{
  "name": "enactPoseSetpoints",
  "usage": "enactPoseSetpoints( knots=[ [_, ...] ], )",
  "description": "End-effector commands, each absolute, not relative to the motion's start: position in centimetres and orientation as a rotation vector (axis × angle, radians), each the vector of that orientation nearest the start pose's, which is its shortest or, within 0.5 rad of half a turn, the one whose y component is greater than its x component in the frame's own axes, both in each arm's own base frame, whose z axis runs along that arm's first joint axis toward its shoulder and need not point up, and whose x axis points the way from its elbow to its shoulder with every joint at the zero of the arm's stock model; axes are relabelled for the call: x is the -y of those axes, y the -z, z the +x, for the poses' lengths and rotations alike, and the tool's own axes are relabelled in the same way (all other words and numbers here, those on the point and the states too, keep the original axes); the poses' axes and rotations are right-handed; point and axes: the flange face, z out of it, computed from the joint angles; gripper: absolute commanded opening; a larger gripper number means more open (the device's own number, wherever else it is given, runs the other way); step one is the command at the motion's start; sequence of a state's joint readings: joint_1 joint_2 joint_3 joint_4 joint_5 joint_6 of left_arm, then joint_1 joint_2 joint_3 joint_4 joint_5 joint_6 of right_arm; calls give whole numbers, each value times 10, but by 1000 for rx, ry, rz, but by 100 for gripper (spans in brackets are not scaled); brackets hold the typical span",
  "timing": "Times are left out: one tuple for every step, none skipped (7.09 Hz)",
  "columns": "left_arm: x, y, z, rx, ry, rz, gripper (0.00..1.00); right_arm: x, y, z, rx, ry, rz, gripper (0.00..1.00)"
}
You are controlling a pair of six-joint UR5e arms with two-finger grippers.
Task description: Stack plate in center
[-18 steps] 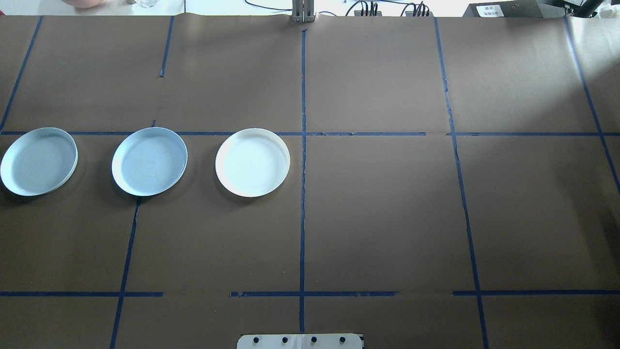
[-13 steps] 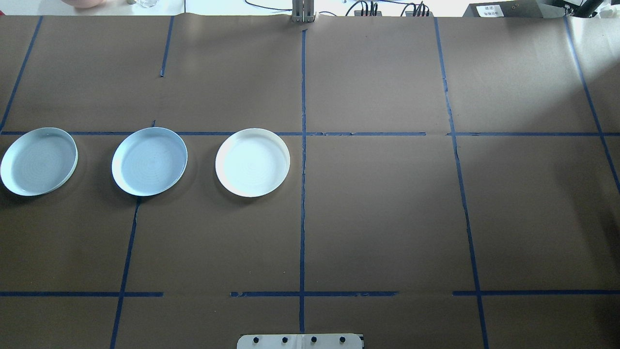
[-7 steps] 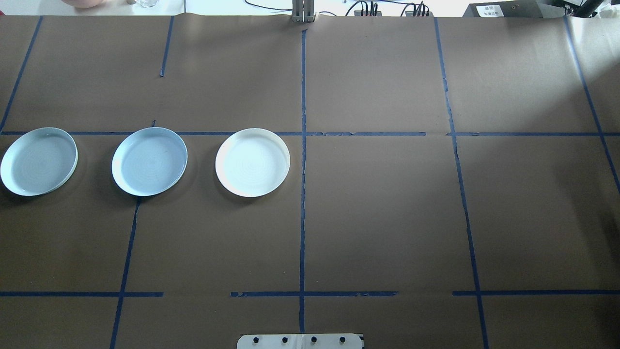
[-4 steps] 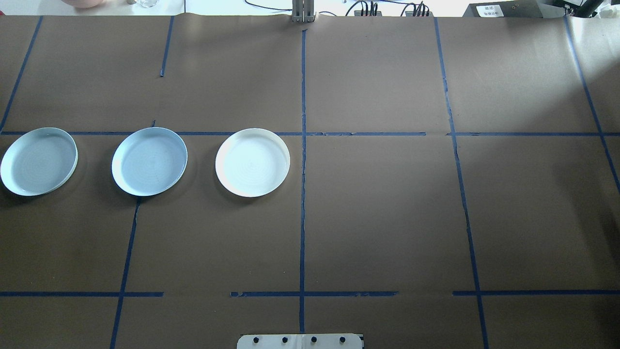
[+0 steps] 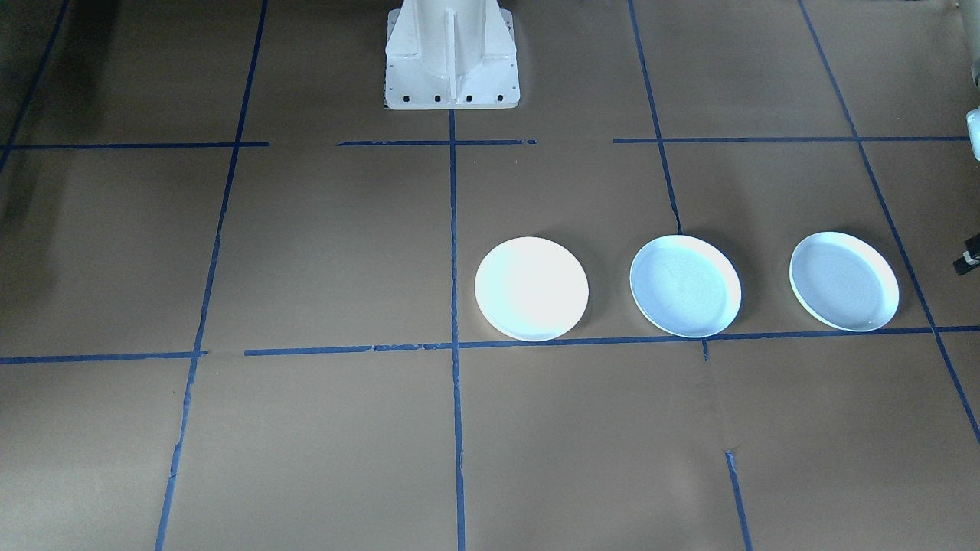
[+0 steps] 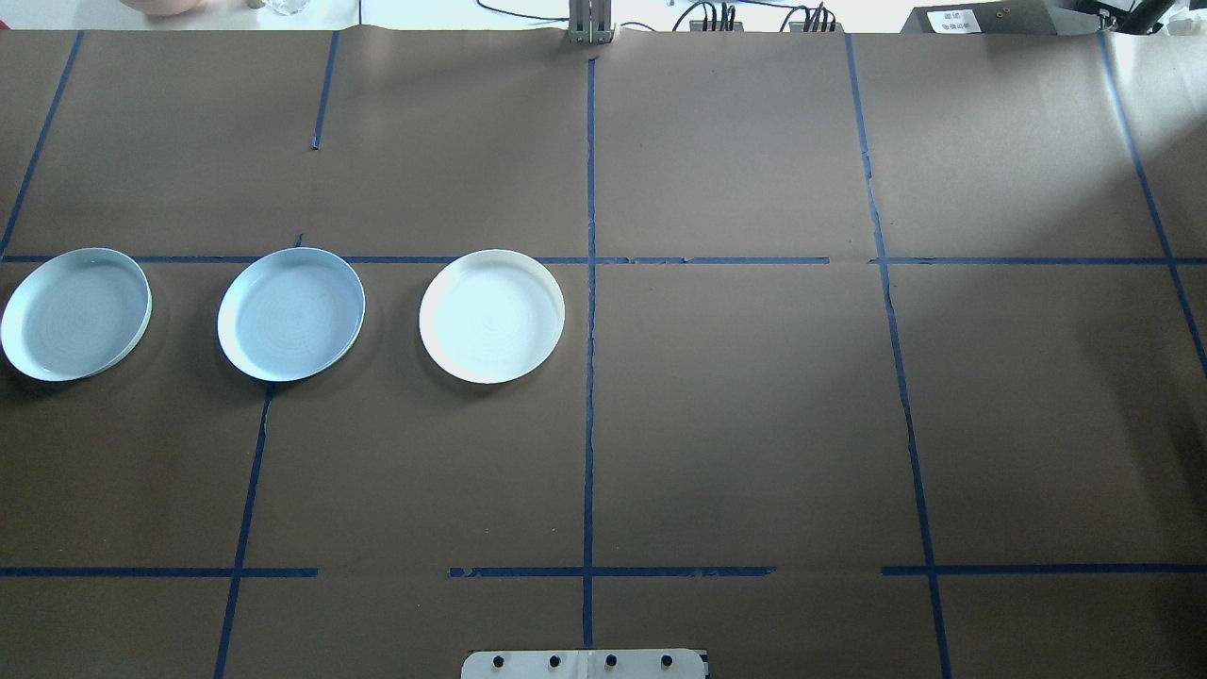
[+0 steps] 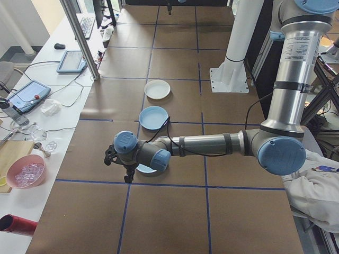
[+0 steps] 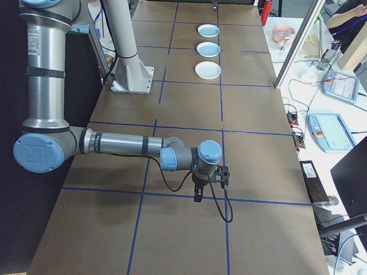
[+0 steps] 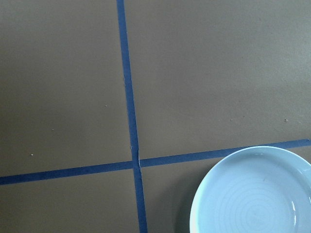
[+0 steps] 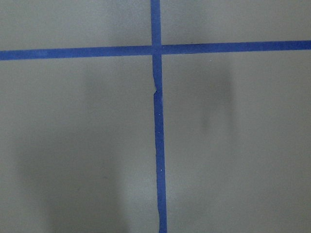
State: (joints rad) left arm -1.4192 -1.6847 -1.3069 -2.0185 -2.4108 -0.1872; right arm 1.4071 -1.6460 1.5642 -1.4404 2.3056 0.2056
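Both arms outstretched, pincers downward.

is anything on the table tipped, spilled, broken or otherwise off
Nothing stands out. The white plate and the two pale blue plates lie flat, upright and apart in a row, none stacked yet. The only flaw is the blue tape grid, slightly ragged and gapped in places.

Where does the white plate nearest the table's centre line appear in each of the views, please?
Front-facing: white plate, just right of centre.
Overhead, left of centre.
Exterior left, farthest plate.
Exterior right, nearest plate.
Wrist views: absent.
Shared landmark: robot base.
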Motion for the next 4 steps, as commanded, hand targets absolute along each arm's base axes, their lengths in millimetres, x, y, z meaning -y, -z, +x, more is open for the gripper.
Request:
enactPoseSetpoints(
  knots=[
    [548,-699,38,-886,-141,124,100,467,-687,-10,731,-21,-89,100],
    [548,-700,44,-891,-145,115,100,467,-687,-10,731,-21,-89,100],
    [543,-704,48,-952,-95,61,100,467,-687,-10,731,-21,-89,100],
    [536,-725,50,-985,-108,72,100,467,-687,-10,731,-21,-89,100]
  ],
)
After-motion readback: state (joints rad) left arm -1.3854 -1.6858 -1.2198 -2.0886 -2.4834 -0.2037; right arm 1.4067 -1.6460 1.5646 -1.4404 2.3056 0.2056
